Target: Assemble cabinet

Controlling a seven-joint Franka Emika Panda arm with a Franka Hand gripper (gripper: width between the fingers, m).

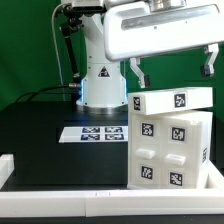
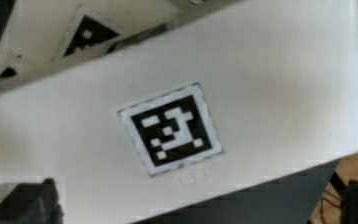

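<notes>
The white cabinet body [image 1: 170, 152] stands at the exterior view's right, with several marker tags on its front. A white top panel [image 1: 172, 100] lies slightly tilted on it and carries tags. My gripper [image 1: 173, 68] hangs just above this panel, open, with its two dark fingers spread wide and nothing between them. In the wrist view the panel [image 2: 211, 90] fills most of the picture with a tag in the middle. My gripper [image 2: 190, 203] shows only as dark fingertips [image 2: 23, 202] at the two lower corners.
The marker board [image 1: 96, 132] lies flat on the black table in front of the robot base [image 1: 100, 85]. A white raised rim [image 1: 60, 203] runs along the table's near edge and its left side. Another tagged white part [image 2: 87, 38] shows beyond the panel.
</notes>
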